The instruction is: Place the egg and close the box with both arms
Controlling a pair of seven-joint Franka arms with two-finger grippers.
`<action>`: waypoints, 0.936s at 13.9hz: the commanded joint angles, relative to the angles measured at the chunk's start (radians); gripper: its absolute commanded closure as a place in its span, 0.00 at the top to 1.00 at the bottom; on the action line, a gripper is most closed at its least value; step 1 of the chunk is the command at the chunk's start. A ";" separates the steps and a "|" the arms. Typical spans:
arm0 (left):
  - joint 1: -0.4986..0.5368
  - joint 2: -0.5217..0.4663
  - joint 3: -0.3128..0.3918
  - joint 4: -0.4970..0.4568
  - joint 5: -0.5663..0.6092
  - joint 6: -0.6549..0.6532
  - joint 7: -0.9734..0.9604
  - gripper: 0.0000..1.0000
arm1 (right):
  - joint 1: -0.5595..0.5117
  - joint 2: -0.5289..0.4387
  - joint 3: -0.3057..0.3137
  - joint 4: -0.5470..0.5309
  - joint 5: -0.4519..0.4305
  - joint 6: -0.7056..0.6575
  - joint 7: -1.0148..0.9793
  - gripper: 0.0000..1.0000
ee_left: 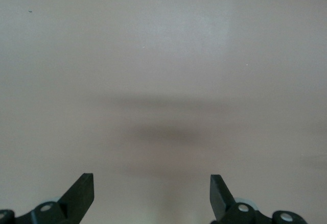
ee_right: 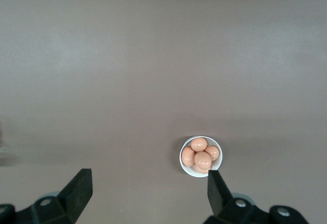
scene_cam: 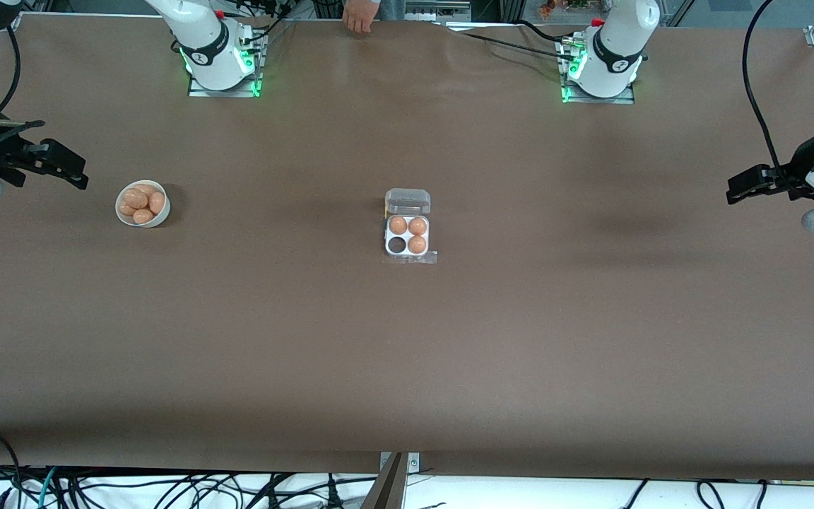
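Brown table, box holding three eggs, bowl of eggs

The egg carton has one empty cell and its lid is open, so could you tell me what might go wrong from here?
1. The white bowl holds several eggs piled touching; the open right hand above it might nudge or pinch two.
2. Only one cell of the egg carton is free, beside three eggs, so a slightly off drop could knock a neighbour.
3. The clear lid lies folded back; the carton looks light and may slide when the waiting open left hand pushes it.
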 commanded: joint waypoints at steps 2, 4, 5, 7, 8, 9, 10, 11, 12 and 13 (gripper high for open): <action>-0.001 0.010 0.000 0.026 -0.014 -0.011 0.015 1.00 | -0.011 -0.004 0.007 0.006 0.013 -0.010 0.008 1.00; -0.002 0.010 0.000 0.026 -0.014 -0.011 0.011 1.00 | -0.011 -0.004 0.007 0.007 0.013 -0.010 0.007 1.00; -0.002 0.010 0.000 0.026 -0.016 -0.011 0.011 1.00 | -0.011 -0.004 0.007 0.007 0.013 -0.010 0.008 1.00; -0.002 0.010 0.000 0.026 -0.014 -0.011 0.011 1.00 | -0.011 -0.004 0.007 0.007 0.013 -0.010 0.007 1.00; -0.002 0.010 0.000 0.026 -0.016 -0.011 0.008 1.00 | -0.011 -0.004 0.007 0.007 0.013 -0.010 0.007 1.00; -0.004 0.010 0.000 0.026 -0.016 -0.011 0.007 1.00 | -0.011 -0.004 0.007 0.007 0.013 -0.010 0.007 1.00; -0.004 0.010 -0.001 0.026 -0.016 -0.011 0.007 1.00 | -0.011 -0.004 0.006 0.007 0.013 -0.010 0.007 1.00; -0.004 0.010 -0.001 0.026 -0.016 -0.011 0.007 1.00 | -0.011 -0.004 0.007 0.007 0.013 -0.010 0.007 1.00; -0.004 0.010 0.000 0.026 -0.016 -0.011 0.007 1.00 | -0.011 -0.004 0.006 0.007 0.013 -0.010 0.007 1.00; -0.004 0.010 -0.001 0.026 -0.016 -0.011 0.005 1.00 | -0.011 -0.004 0.007 0.007 0.013 -0.010 0.007 1.00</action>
